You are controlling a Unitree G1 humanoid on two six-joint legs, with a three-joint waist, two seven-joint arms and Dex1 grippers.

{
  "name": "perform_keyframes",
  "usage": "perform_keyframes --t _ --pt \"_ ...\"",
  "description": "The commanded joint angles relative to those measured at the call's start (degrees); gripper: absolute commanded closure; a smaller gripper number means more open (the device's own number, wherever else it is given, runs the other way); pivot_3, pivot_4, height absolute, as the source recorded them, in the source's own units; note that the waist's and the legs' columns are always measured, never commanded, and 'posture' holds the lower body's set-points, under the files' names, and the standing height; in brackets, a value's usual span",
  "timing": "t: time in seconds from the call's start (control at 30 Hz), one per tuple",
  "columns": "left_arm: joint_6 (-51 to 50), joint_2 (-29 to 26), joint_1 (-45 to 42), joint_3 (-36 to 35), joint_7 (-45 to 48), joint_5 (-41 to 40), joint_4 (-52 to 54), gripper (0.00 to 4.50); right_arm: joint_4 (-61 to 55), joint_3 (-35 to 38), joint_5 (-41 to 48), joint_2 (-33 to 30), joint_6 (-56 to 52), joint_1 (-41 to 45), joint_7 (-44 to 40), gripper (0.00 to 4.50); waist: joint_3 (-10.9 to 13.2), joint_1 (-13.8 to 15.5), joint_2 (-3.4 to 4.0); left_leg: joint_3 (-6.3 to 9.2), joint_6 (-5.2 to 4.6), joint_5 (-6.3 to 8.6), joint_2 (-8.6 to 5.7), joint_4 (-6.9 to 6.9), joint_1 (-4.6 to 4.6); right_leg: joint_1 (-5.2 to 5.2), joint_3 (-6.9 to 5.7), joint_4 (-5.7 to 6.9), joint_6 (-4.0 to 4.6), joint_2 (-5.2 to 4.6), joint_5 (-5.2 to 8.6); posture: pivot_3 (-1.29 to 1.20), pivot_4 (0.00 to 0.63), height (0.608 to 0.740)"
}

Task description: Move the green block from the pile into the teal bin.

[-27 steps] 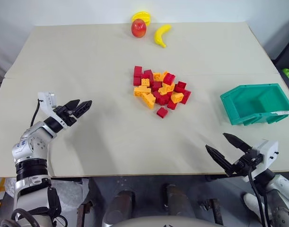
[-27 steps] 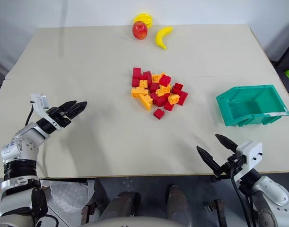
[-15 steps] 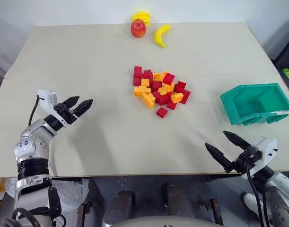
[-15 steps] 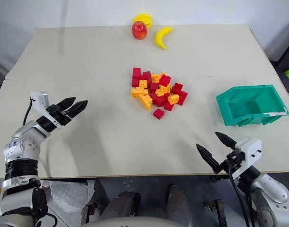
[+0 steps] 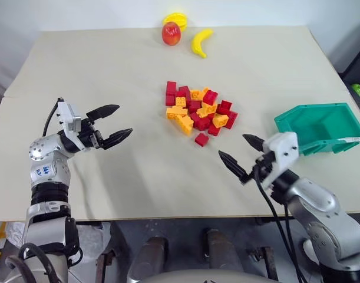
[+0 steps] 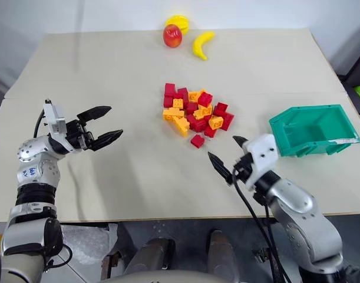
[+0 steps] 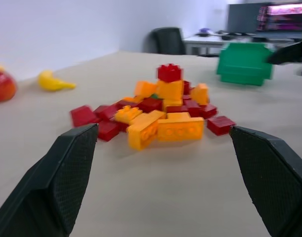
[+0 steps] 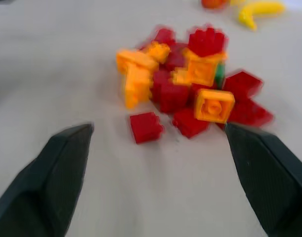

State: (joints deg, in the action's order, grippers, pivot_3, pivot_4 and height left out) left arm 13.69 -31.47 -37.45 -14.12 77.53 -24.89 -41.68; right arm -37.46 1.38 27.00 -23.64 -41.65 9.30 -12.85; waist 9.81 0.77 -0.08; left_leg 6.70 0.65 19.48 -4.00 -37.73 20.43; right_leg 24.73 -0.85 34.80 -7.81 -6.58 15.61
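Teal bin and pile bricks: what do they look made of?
Teal bin: seemingly molded plastic with a smooth, slightly glossy finish; thin sloped walls in one even colour. Pile: bricks look like hard plastic, with saturated red and orange and crisp studded tops.

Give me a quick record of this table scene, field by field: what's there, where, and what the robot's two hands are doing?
pile: red and orange bricks, table centre
green block: mostly buried in pile
teal bin: right of pile, nothing seen inside
fruit: apple, banana at far edge
left end effector: open, left of pile
right end effector: open, near pile
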Motion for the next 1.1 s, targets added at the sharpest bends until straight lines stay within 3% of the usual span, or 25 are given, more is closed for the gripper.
perform_keyframes --t 0.03,0.33,0.57,0.83,1.1 --pt "5.0 0.4 -2.6 1.0 6.6 0.1 -3.1 0.0 1.8 -4.3 -3.0 3.0 -5.7 7.8 5.3 1.26 0.0 -0.5 0.0 -0.03 0.01 0.0 -0.08 -0.05 0.02 0.06 0.04 0.04 0.0 -0.01 0.0 0.0 0.15 0.74" --pt "10.1 0.8 -6.6 0.2 8.9 0.3 -10.2 0.0 15.5 -11.4 -7.9 13.6 -7.9 23.1 7.8 4.38 0.0 -1.4 -0.03 -0.01 -0.01 0.0 -0.14 -0.19 0.21 0.34 0.1 0.4 0.0 -0.01 0.0 0.0 0.15 0.74" --pt "12.3 1.9 -7.7 0.5 5.3 1.5 -12.2 0.0 41.7 -14.3 -15.3 21.7 5.8 35.2 6.5 4.47 0.0 -2.8 -0.04 -0.26 -0.01 -0.01 -0.18 -0.34 0.27 0.67 0.35 0.84 0.01 -0.03 0.01 0.0 0.15 0.74" --pt "13.0 3.5 -6.7 0.5 2.6 1.8 -10.5 0.0 85.5 -7.0 -21.5 26.5 30.7 53.7 14.4 4.47 0.0 -4.4 -0.04 -0.3 0.04 -0.05 -0.08 -0.35 0.28 0.79 0.47 0.98 0.01 -0.04 0.01 0.0 0.15 0.74" --pt "12.7 3.4 -5.6 0.3 1.0 1.5 -9.1 0.0 100.5 -2.4 -24.0 25.2 38.3 59.2 19.5 4.47 0.0 -5.6 -0.04 -0.28 0.03 -0.04 0.02 -0.31 0.28 0.81 0.51 0.98 0.01 -0.07 0.01 0.0 0.15 0.74"
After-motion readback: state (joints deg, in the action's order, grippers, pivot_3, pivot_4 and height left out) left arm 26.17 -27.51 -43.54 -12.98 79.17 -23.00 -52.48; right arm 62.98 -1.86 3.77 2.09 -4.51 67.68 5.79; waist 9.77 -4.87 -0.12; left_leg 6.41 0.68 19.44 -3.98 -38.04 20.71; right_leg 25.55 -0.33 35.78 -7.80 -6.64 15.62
